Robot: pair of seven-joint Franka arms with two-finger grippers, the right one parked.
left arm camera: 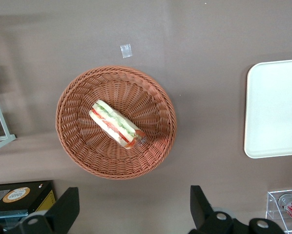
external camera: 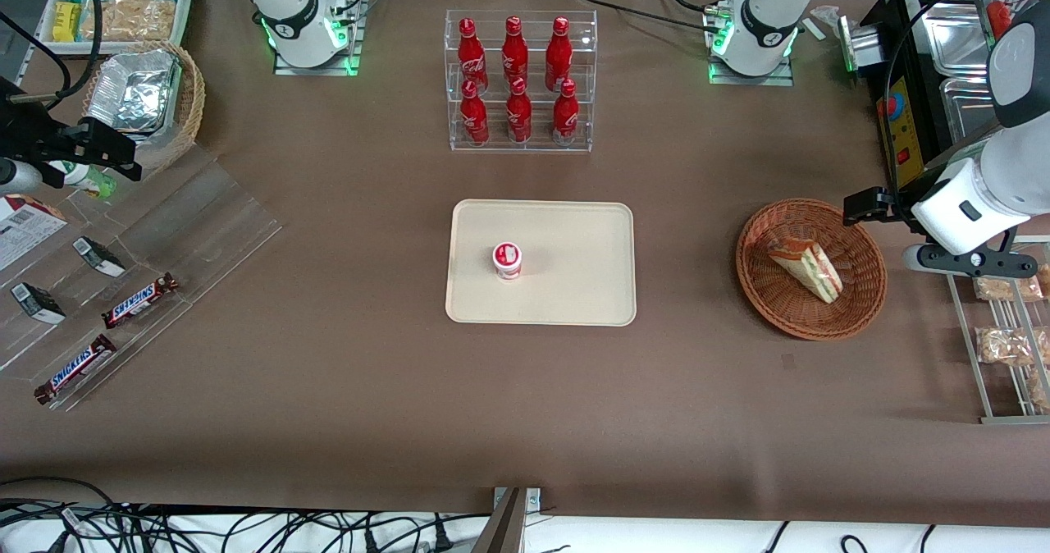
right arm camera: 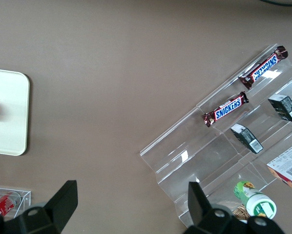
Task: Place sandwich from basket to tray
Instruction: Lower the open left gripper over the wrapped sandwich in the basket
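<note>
- A brown bench [external camera: 328,372] fills the front view, with a cream tray [external camera: 574,290] lying flat at the centre of the frame.
- 1 small white cup with a red lid [external camera: 507,259] stands upright on the tray.
- A round woven basket [external camera: 861,290] sits on the bench at the right of the frame, well apart from the tray.
- The sandwich [external camera: 806,266], a wrapped wedge with red and green filling, lies on its side in the basket, near the middle.
- The tool [left arm camera: 131,212] hangs above the bench just beside the basket's rim, on the side farther from the front camera. Its 2 dark fingers [left arm camera: 65,209] are spread wide and hold nothing.
- A clear rack [external camera: 520,85] with 6 red bottles stands in the upper middle of the frame, farther from the camera than the tray.
- 2 chocolate bars [external camera: 139,300] lie on a clear stepped stand at the lower left of the frame.
</note>
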